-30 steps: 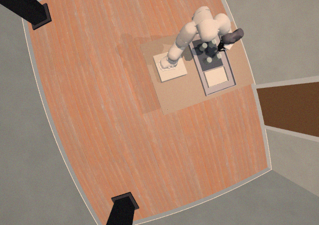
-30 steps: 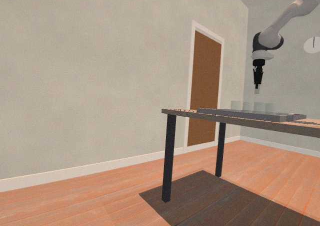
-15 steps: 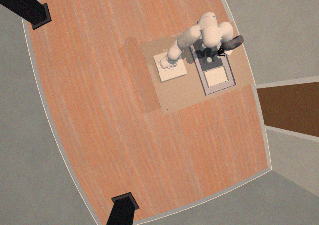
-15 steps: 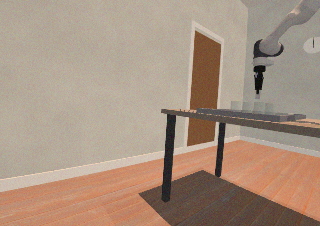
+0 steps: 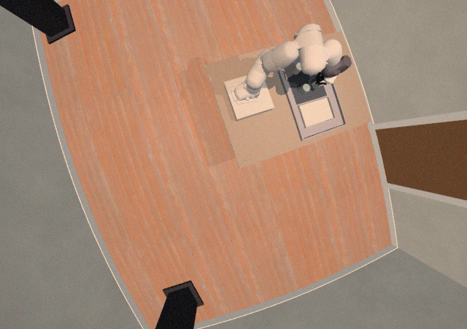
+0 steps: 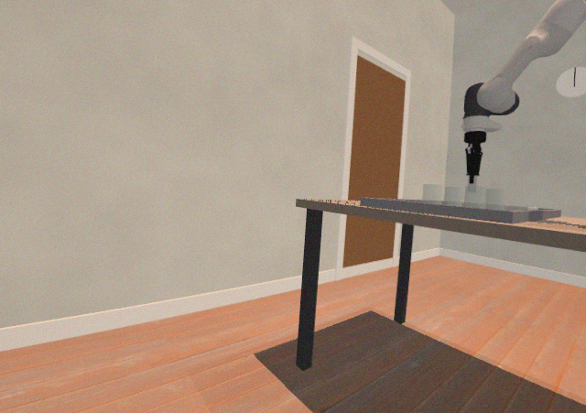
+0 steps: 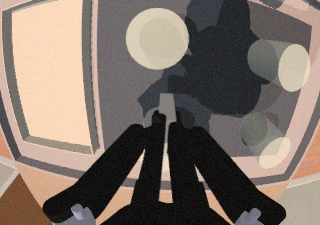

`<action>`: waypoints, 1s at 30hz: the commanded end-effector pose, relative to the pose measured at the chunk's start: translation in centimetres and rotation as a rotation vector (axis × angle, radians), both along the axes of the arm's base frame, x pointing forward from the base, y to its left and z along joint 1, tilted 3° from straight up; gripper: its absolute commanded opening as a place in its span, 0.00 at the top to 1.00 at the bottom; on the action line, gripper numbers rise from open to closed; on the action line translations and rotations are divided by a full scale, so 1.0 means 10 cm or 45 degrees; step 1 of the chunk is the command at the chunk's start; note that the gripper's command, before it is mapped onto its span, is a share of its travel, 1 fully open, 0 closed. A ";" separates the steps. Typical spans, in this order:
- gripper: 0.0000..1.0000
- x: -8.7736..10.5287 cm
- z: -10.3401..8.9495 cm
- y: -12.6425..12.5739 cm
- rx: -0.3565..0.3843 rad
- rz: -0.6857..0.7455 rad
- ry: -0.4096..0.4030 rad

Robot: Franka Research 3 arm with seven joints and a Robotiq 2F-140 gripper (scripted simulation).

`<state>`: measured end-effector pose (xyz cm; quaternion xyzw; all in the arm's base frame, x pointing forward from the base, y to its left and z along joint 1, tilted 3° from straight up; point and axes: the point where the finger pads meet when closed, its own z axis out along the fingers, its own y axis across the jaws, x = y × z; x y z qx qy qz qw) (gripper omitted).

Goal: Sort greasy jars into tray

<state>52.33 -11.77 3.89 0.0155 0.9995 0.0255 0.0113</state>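
Note:
My gripper (image 5: 320,80) (image 6: 471,179) (image 7: 165,103) is shut and empty. It points down among the jars, its tips over or close beside the near jar; the exact gap cannot be told. The dark mat (image 5: 311,96) (image 7: 120,95) bears four pale, see-through jars, all upright. One jar (image 5: 306,87) (image 7: 157,38) stands on the tray side, away from the fingers. The near jar (image 7: 149,116) is mostly hidden behind the fingers. Two jars stand at the far end: one jar (image 5: 298,66) (image 7: 293,67) and another jar (image 7: 275,152). The cream tray (image 5: 317,112) (image 7: 47,70) holds no jar.
A raised grey-pink rim (image 5: 295,119) (image 7: 110,173) runs around the mat and tray. The arm (image 5: 312,60) (image 6: 496,95) reaches over the mat and hides part of it from above. The white base plate (image 5: 254,110) stands on the table beside the rim.

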 end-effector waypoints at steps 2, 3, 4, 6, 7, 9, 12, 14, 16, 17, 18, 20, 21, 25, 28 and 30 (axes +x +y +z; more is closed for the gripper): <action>1.00 0.05 0.01 -0.01 -0.008 -0.027 -0.015; 1.00 0.05 0.01 -0.01 -0.008 -0.027 -0.015; 1.00 0.05 0.01 -0.01 -0.008 -0.027 -0.015; 1.00 0.05 0.01 -0.01 -0.008 -0.027 -0.015; 1.00 0.05 0.01 -0.01 -0.008 -0.027 -0.015; 1.00 0.05 0.01 -0.01 -0.008 -0.027 -0.015; 1.00 0.06 0.01 -0.01 -0.008 -0.027 -0.015; 1.00 0.06 0.01 -0.01 -0.008 -0.027 -0.015; 1.00 0.06 0.01 -0.01 -0.008 -0.027 -0.015; 1.00 0.06 0.01 -0.01 -0.008 -0.027 -0.015; 1.00 0.06 0.01 -0.01 -0.008 -0.027 -0.015; 1.00 0.06 0.01 -0.01 -0.008 -0.027 -0.015; 1.00 0.07 0.01 -0.01 -0.008 -0.027 -0.015; 1.00 0.07 0.01 -0.01 -0.008 -0.027 -0.015; 1.00 0.08 0.01 -0.01 -0.008 -0.027 -0.015; 1.00 0.08 0.01 -0.01 -0.008 -0.027 -0.015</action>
